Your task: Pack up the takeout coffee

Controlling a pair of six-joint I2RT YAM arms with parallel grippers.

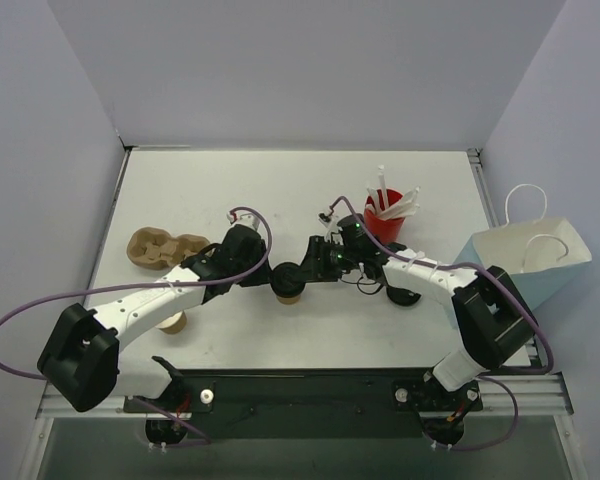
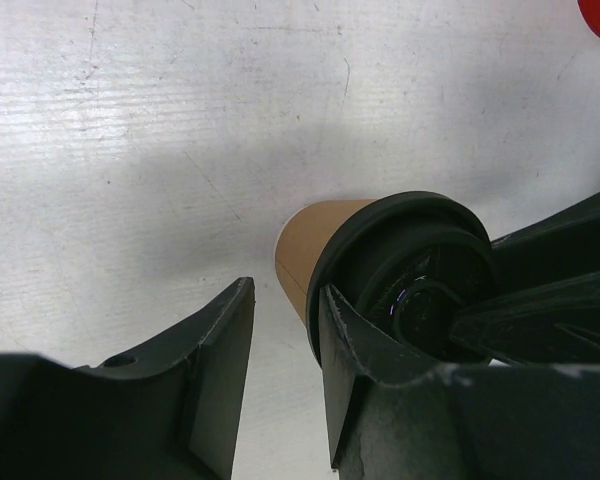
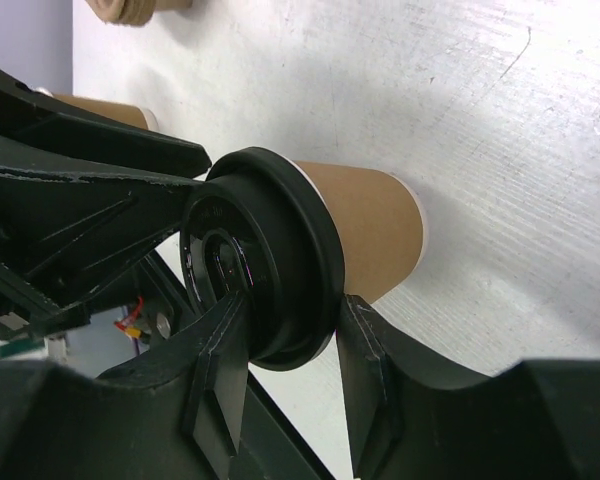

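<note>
The takeout coffee (image 1: 288, 284), a tan paper cup with a black lid, stands in the middle of the table between my two grippers. In the right wrist view the cup (image 3: 372, 225) lies between the fingers. My right gripper (image 3: 290, 340) is shut on the rim of its black lid (image 3: 280, 250), one finger on the lid's top and one under the rim. My left gripper (image 2: 285, 340) is part shut with the edge of the lid between its fingers. Its right finger rests against the lid (image 2: 420, 260), and the cup (image 2: 315, 240) is beside it. The blue bag (image 1: 525, 262) stands open at the right edge.
A red cup of white straws (image 1: 385, 218) stands behind the right arm. A tan pulp cup carrier (image 1: 165, 248) lies at the left. A second tan cup without a lid (image 1: 170, 322) stands under the left arm and also shows in the right wrist view (image 3: 100, 108).
</note>
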